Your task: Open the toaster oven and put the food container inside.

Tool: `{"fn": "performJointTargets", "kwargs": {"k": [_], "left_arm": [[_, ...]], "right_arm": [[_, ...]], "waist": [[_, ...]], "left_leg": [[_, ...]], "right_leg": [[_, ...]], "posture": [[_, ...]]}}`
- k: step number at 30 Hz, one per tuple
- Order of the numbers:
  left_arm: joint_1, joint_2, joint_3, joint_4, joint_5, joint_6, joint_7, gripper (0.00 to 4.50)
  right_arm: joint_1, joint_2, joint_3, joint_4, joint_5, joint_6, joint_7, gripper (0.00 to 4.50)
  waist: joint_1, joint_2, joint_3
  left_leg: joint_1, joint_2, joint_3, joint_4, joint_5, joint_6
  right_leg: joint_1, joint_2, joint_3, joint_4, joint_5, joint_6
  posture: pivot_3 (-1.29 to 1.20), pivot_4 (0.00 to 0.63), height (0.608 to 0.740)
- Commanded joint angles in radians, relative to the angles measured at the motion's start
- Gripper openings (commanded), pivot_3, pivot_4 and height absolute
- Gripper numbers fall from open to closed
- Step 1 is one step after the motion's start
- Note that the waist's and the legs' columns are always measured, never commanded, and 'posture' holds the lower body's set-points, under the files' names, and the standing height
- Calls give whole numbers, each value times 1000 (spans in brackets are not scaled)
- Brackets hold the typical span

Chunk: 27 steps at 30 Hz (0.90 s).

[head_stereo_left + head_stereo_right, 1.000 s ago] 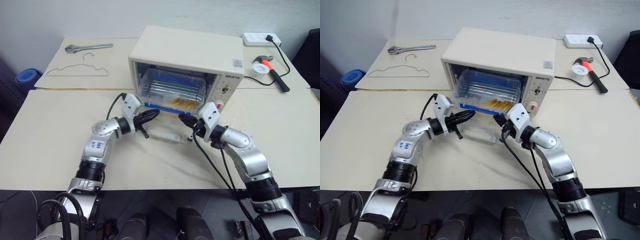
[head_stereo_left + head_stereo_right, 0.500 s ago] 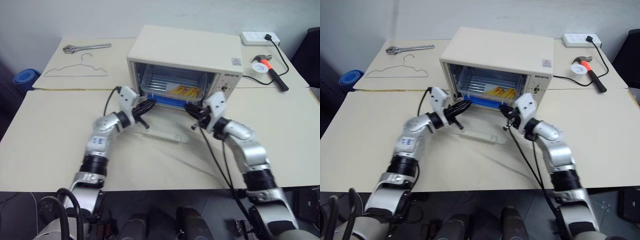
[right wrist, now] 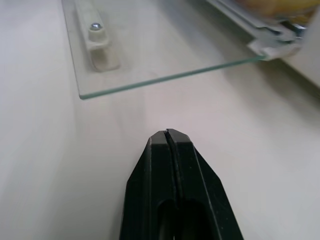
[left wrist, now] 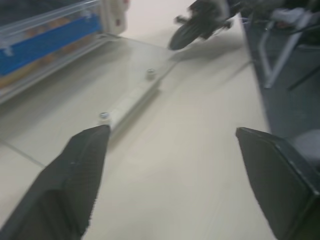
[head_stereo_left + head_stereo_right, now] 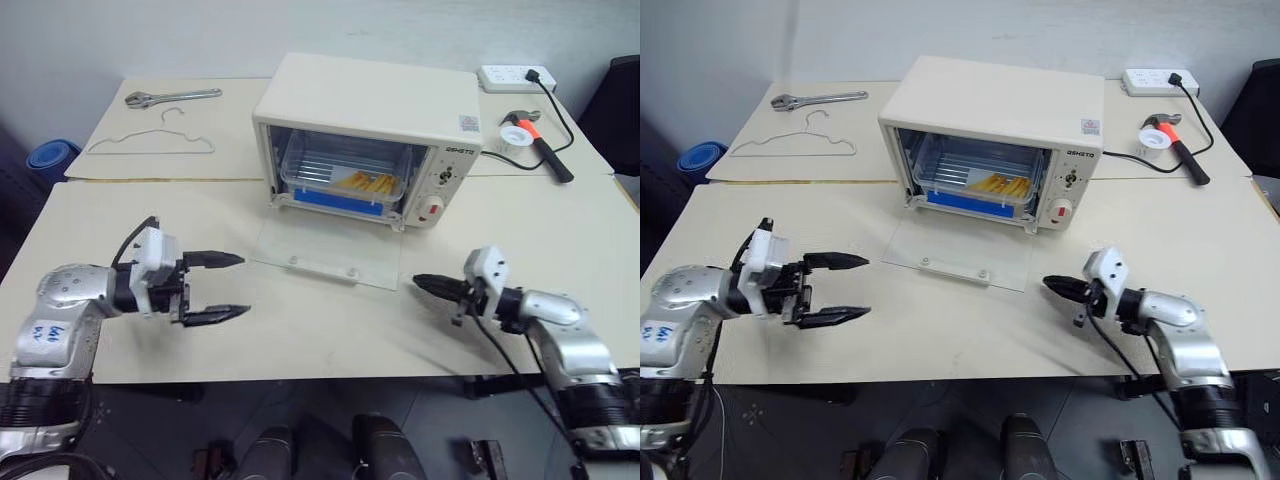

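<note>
The toaster oven (image 5: 372, 140) sits toward the back of the bench (image 5: 120, 230) with its glass door (image 5: 325, 262) dropped all the way down, lying flat on the bench in front of it, white handle (image 5: 322, 264) near the front edge. The food container (image 5: 348, 183) is inside, sitting on the metal rack, blue clip strip facing out and the yellow-orange food showing through the clear plastic. Both arms are off to the sides and well apart from the oven. The left tool (image 5: 218, 287) hangs over the bench left of the door, fingers spread wide with nothing between them, pointing across toward the other arm. The right tool (image 5: 420, 282) is just past the door's right front corner, fingers pressed together into one black point, holding nothing, aimed back toward the door. Behind the oven on the left are a wrench (image 5: 172, 96) and a wire hanger (image 5: 152, 140), and on the right a hammer with an orange neck (image 5: 540, 142), a roll of tape (image 5: 520, 132) and a white power strip (image 5: 515, 75) with a black cord plugged in.
</note>
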Motion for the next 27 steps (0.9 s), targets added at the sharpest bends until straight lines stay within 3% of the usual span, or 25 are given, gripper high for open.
{"fn": "performJointTargets", "kwargs": {"k": [1,8,12,16,19,22,27], "left_arm": [[-5,26,64,-39,-76,55,-5,4480],[32,-57,213,12,-120,80,169,4480],[66,-102,279,31,-67,5,270,4480],[122,-108,257,78,53,-141,289,4480],[175,-94,232,92,116,-222,268,4500],[253,-62,221,74,159,-266,235,4500],[364,-54,229,73,202,-337,234,4500]], "right_arm": [[-46,56,-14,43,20,-76,16,0],[-122,198,-121,-27,205,-57,-25,0],[-208,215,-190,-97,318,34,-90,0],[-283,170,-207,-150,387,150,-82,0],[-226,65,-141,-202,325,159,51,559],[-69,-55,-74,-262,250,118,193,1573],[99,-74,-78,-216,165,-51,258,3272]], "waist": [[-1,0,0],[-4,1,0],[-8,1,1],[-13,1,0],[-12,1,0],[1,1,0],[9,1,0]], "left_leg": [[0,0,0,0,0,0],[0,0,-1,0,0,0],[0,0,-1,0,0,0],[0,0,-2,-1,0,-1],[-1,0,-2,-2,0,0],[-2,0,-4,-2,-2,1],[0,0,3,0,-2,2]], "right_leg": [[0,0,0,0,0,0],[-1,0,-2,0,0,0],[-1,0,-2,0,0,0],[-1,0,-2,0,0,0],[-1,0,-2,-1,0,0],[0,-2,-1,-3,0,0],[0,-2,-1,-3,0,0]], "posture": [[0,150,740],[0,150,740],[0,150,740],[0,150,740],[0,150,740],[0,150,740],[0,150,740]]}}
